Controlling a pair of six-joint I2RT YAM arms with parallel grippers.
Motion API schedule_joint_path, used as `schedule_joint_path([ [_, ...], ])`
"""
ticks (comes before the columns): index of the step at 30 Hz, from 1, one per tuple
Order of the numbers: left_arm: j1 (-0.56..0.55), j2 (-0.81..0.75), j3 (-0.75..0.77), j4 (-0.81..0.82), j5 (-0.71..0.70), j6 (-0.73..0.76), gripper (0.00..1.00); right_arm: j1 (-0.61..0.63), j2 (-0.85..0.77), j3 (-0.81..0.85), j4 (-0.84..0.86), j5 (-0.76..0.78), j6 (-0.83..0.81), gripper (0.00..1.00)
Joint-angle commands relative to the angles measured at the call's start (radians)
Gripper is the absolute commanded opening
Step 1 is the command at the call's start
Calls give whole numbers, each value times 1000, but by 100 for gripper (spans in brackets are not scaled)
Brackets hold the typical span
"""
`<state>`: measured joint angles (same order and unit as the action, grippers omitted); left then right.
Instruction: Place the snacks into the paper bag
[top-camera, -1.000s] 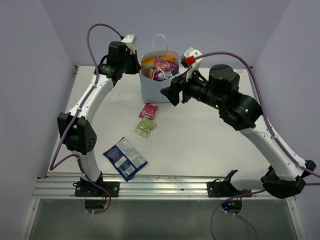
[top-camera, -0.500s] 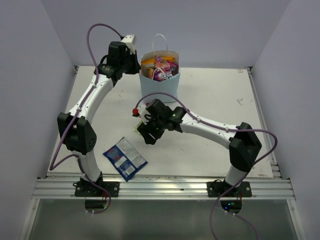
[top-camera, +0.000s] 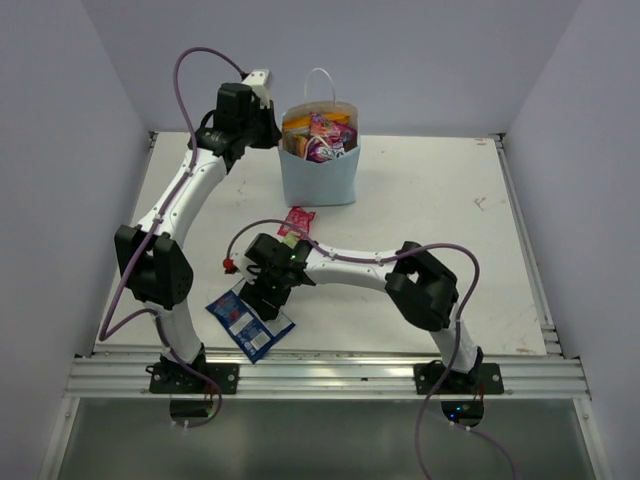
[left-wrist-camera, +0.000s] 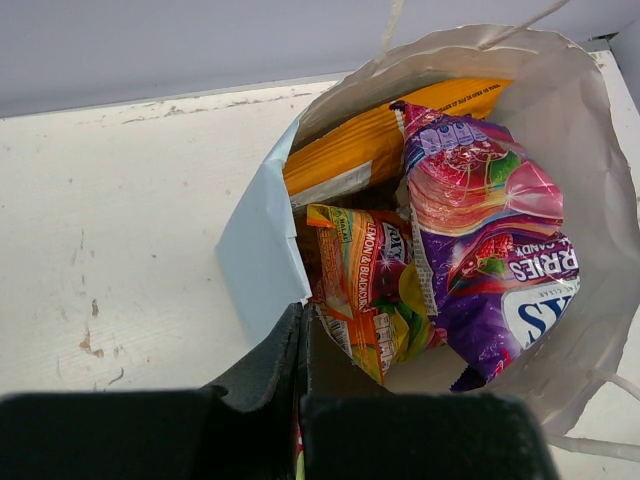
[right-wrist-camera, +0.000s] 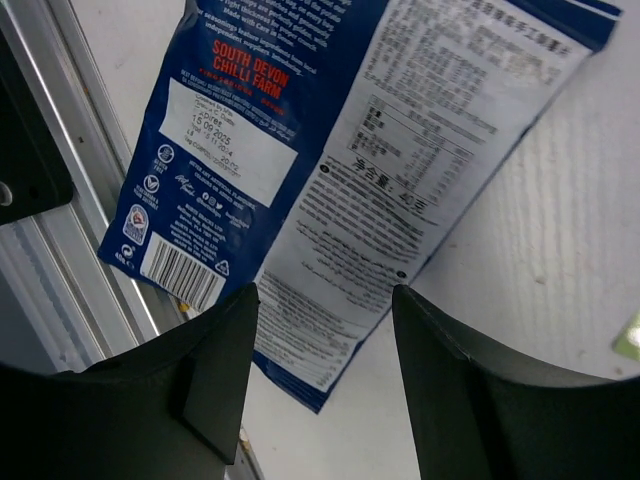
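The white table (top-camera: 430, 230) carries the upright paper bag (top-camera: 318, 175) near its far edge. The left gripper (left-wrist-camera: 300, 400) is clamped on the bag's near rim. Inside stand the orange chip bag (left-wrist-camera: 380, 140), a purple candy bag (left-wrist-camera: 490, 250) and a yellow-red candy bag (left-wrist-camera: 365, 290). The blue-white packet (right-wrist-camera: 330, 150) lies flat near the front rail, with the right gripper (right-wrist-camera: 320, 350) just above it, fingers (right-wrist-camera: 215, 370) partly open and holding nothing. The pink sachet (top-camera: 297, 221) lies between bag and packet. The green sachet (top-camera: 287, 241) beside it is mostly hidden under the right arm.
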<state>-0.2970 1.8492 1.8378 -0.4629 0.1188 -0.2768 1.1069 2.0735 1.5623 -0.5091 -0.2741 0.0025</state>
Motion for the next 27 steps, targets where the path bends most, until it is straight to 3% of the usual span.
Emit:
schedule_joint_path([
  [1, -1, -21, 14, 12, 2, 11, 0, 4, 39, 50, 20, -23, -10, 60],
  [7, -1, -33, 6, 6, 1, 21, 0, 13, 119, 21, 38, -13, 21, 61],
  [9, -1, -36, 3, 10, 1, 25, 0, 16, 128, 10, 44, 16, 22, 55],
  [13, -1, -47, -9, 15, 2, 25, 0, 16, 157, -14, 40, 64, 27, 14],
  [16, -1, -54, -18, 21, 2, 25, 0, 15, 166, -33, 43, 94, 27, 0],
  [21, -1, -59, -18, 23, 4, 30, 0, 16, 151, -48, 43, 118, 25, 0],
  [24, -1, -59, -20, 23, 7, 30, 0, 16, 103, -59, 53, 130, 27, 45],
  [27, -1, -61, -22, 20, 12, 33, 0, 18, 54, -76, 63, 110, 17, 59],
])
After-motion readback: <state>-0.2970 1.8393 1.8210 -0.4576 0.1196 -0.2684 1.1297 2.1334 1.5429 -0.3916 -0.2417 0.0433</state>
